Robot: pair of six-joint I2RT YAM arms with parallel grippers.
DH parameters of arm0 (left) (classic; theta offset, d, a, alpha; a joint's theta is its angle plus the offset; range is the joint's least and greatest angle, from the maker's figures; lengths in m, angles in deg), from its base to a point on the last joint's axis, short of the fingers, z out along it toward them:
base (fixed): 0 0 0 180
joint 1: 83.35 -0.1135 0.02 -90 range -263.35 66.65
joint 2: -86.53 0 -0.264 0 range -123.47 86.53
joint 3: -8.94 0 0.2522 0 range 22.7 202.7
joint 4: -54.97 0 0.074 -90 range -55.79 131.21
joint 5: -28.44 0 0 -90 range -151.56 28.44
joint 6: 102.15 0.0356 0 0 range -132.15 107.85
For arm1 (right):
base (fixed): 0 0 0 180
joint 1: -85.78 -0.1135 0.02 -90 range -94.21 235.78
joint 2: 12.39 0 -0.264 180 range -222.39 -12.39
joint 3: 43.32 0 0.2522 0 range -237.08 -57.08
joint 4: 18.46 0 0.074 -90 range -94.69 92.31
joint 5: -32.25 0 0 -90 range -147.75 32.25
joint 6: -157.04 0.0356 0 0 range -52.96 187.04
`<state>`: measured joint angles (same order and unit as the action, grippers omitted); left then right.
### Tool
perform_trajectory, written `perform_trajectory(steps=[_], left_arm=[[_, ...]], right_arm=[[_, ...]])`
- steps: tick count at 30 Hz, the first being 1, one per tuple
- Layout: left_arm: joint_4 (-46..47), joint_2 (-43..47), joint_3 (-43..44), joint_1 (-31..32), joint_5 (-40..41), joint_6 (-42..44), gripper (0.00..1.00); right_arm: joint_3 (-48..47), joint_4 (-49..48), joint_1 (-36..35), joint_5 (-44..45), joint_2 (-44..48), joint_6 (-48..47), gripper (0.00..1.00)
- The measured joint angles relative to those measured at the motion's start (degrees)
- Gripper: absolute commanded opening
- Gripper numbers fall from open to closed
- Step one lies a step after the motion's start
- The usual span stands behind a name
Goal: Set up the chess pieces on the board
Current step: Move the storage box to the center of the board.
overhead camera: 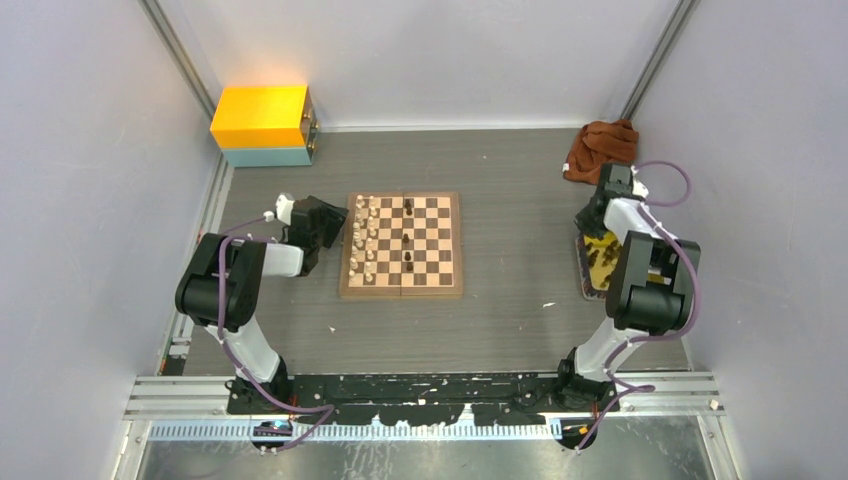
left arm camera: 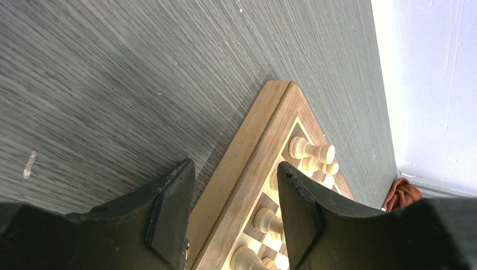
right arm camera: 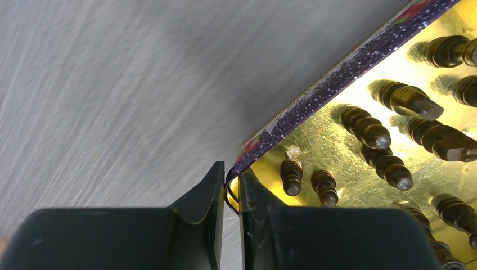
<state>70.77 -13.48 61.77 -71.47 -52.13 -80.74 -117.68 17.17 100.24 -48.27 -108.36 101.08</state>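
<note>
The dark chess pieces [right arm camera: 365,128] not yet set stand upright on the gold floor of the tray [right arm camera: 332,83]. Their long axes mostly run slantwise across the right wrist view, heads towards its lower edge. They stand just beyond the right end effector [right arm camera: 232,175] and to its right. Its jaws stand nearly closed and straddle the tray's glittered rim at the corner; it appears clenched on that rim and not on any piece. Any lift of a piece would, in the inspector's judgement, first require that grip to be released and the fingers brought inward over the tray floor. The board [overhead camera: 440,250] lies well apart, to the left of the tray at the centre of the counter [overhead camera: 500,340]. It carries the pale pieces [overhead camera: 365,240] ranked along its left side and three dark pieces [overhead camera: 408,240] down a middle file. The right arm is plainly the nearer to the tray. The left end effector [left arm camera: 233,166] hovers at the board's left border, jaws parted and grasping nothing. The top view shows the overall layout and a rust cloth [overhead camera: 600,150] beyond the tray, but the right arm hides most of the tray there. Only the right wrist view shows the pieces and the pinch on the rim.
</note>
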Motion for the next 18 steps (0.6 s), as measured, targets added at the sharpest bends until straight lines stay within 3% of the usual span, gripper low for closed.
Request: perform_trajectory(steps=[11, 18], left_arm=[[0.0, 0.0, 0.0, 0.0, 0.3, 0.0, 0.57], [0.0, 0.0, 0.0, 0.0, 0.5, 0.1, 0.57]], right_arm=[[-17.2, 5.2, -14.1, -7.9, -12.6, -9.0, 0.02], [-24.5, 9.3, -19.4, -12.8, -17.9, -15.2, 0.02]])
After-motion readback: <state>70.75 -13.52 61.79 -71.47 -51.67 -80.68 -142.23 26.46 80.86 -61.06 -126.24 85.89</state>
